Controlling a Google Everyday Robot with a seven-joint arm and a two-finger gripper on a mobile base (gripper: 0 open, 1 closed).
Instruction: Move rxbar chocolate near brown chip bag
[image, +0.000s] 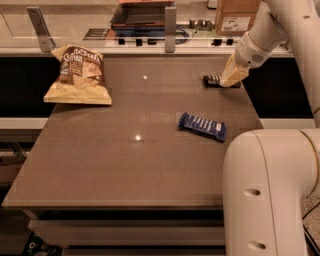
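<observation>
The rxbar chocolate (212, 80) is a small dark bar lying near the table's far right edge, its right part hidden behind the gripper. My gripper (230, 79) is down at the bar's middle, right at or over it. The brown chip bag (77, 75) lies at the far left of the table, pale yellow with a dark brown centre, well apart from the bar.
A blue wrapped bar (202, 126) lies right of the table's middle. The robot's white body (270, 190) fills the lower right. Behind the brown table (125, 165) runs a counter with a metal post (170, 22), a tray and a cardboard box (237, 15).
</observation>
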